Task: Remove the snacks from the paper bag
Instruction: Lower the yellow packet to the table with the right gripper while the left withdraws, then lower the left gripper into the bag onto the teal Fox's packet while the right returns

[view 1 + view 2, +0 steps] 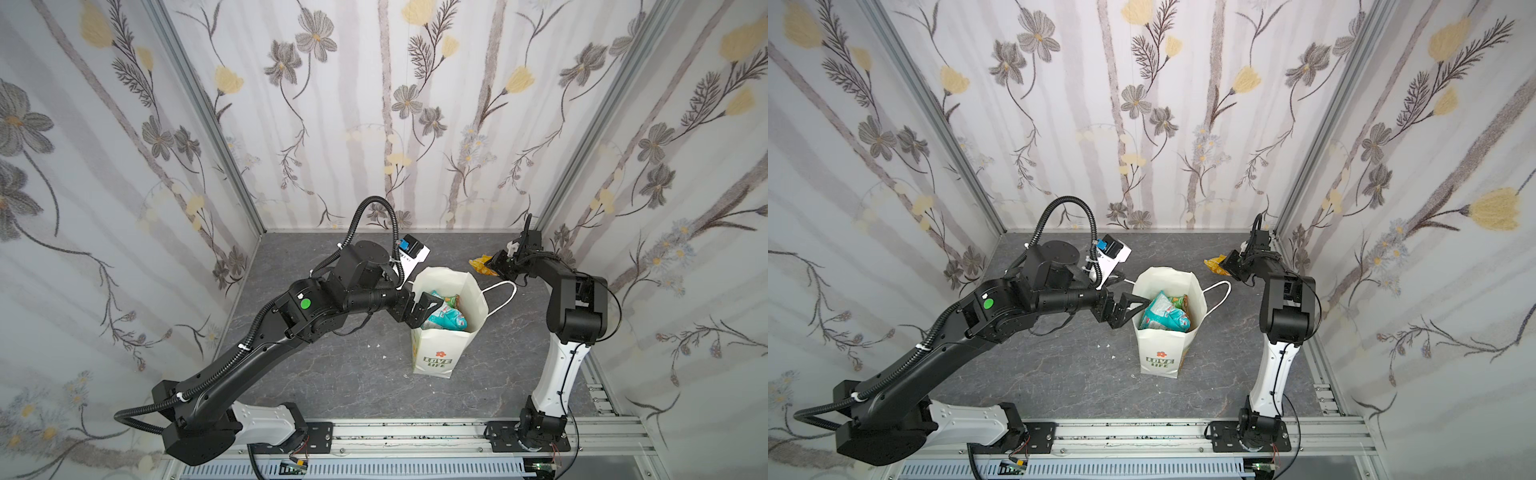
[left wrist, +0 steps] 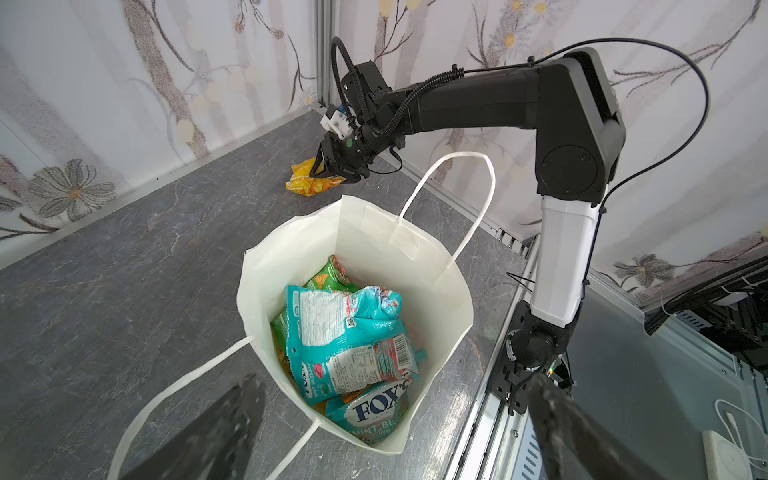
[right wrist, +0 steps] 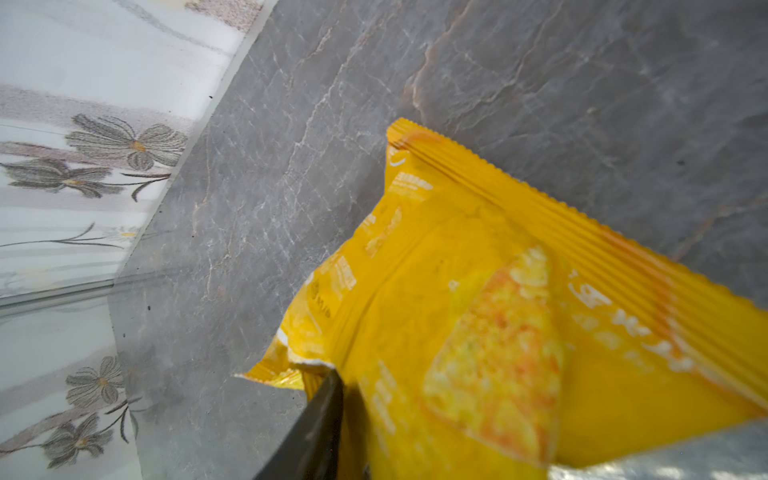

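**One packet out, more in the bag**

We note the left end effector point(image 1: 426, 311) spread wide at the rim of the tall white paper bag point(image 1: 432, 357), likely lining up on the crinkly teal packet point(image 2: 345, 332) just below it. The right end effector point(image 2: 332, 168) straddles the crinkly yellow packet point(image 3: 478, 311), low over the grey surface point(image 2: 145, 270). This is probably the drop spot, but we cannot tell whether it is pinching or slack.

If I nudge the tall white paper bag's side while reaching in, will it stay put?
Probably tippy: the paper bag stands tall on a narrow base. Its thin walls look bowed, so they'd likely buckle inward. The packets inside look light, so little ballast.
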Controlling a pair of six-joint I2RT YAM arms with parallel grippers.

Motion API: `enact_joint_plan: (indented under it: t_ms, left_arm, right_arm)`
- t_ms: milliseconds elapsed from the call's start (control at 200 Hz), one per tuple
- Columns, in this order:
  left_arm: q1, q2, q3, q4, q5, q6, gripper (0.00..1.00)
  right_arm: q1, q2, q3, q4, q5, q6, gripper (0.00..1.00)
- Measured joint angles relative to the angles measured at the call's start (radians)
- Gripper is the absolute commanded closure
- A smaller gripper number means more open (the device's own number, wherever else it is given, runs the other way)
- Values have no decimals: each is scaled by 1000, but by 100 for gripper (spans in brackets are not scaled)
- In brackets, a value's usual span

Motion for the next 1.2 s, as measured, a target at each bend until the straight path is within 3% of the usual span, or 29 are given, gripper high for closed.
enact_joint_plan:
  t_ms: [85, 145, 335, 495, 719, 1024, 1199]
  left_arm:
    - [-1, 0, 2, 0, -3, 2, 0]
    - [-2, 0, 6, 0, -3, 2, 0]
    - [-5, 23, 43, -5, -8, 2, 0]
    - [-22, 83, 106, -41, -55, -6, 1]
    - [-22, 217, 233, -128, -157, -55, 4]
    - [-23, 407, 371, -239, -138, -96, 6]
    - [-26, 529, 488, -330, -126, -100, 8]
  right_arm:
    - [4, -30, -10, -21, 55, -8, 15]
    - [5, -58, -18, -33, 102, -17, 8]
    - [8, -183, -60, -66, 204, -29, 7]
    - [42, -415, -123, -66, 219, -34, 6]
    - [145, -795, -162, -68, 150, -51, 4]
    - [293, -1189, -212, -123, 85, -57, 1]
    - [326, -1329, -255, -215, 30, -50, 0]
